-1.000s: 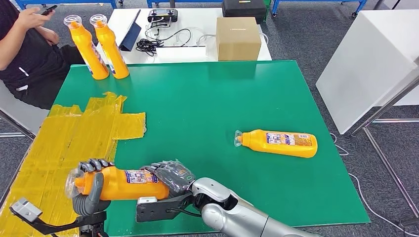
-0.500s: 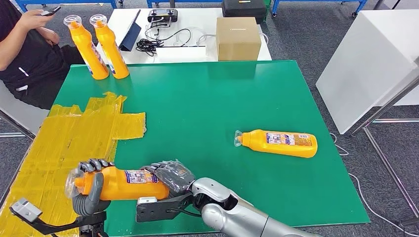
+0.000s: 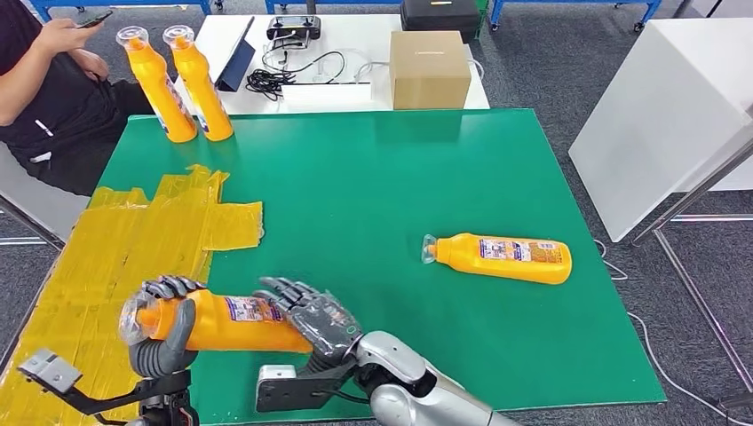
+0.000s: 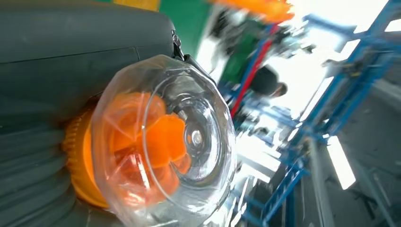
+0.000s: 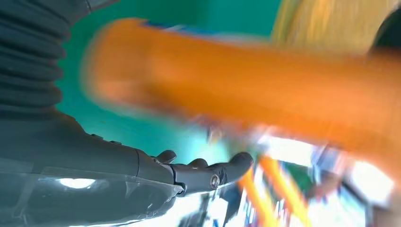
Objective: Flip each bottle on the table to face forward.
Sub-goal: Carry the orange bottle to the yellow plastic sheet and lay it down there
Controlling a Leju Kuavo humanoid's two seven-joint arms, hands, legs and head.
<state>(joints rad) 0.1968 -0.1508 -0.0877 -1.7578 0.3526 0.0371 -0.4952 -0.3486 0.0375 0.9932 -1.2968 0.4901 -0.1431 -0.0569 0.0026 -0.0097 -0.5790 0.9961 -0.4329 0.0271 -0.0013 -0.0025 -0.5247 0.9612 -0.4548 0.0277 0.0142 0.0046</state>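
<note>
An orange bottle (image 3: 226, 321) with a clear cap (image 4: 165, 142) lies sideways above the near left of the green table (image 3: 373, 177). My left hand (image 3: 164, 324) grips its neck, fingers wrapped round it (image 4: 56, 71). My right hand (image 3: 311, 315) is at the bottle's base end with fingers spread and apart from the blurred orange body (image 5: 265, 94); its fingers (image 5: 208, 172) stick out straight. A second orange bottle (image 3: 502, 257) lies on its side at mid right, cap to the left. Two more bottles (image 3: 158, 84) (image 3: 197, 82) stand upright at the far left corner.
A patch of yellow tape (image 3: 115, 257) covers the table's left side. Behind the table a white desk (image 3: 355, 93) carries a cardboard box (image 3: 429, 69), cables and a controller. A seated person (image 3: 44, 80) is at far left. A white cabinet (image 3: 666, 115) stands right.
My right hand has let go of the bottle's base and spread its fingers. The bottle, still in my left hand, has risen slightly.
</note>
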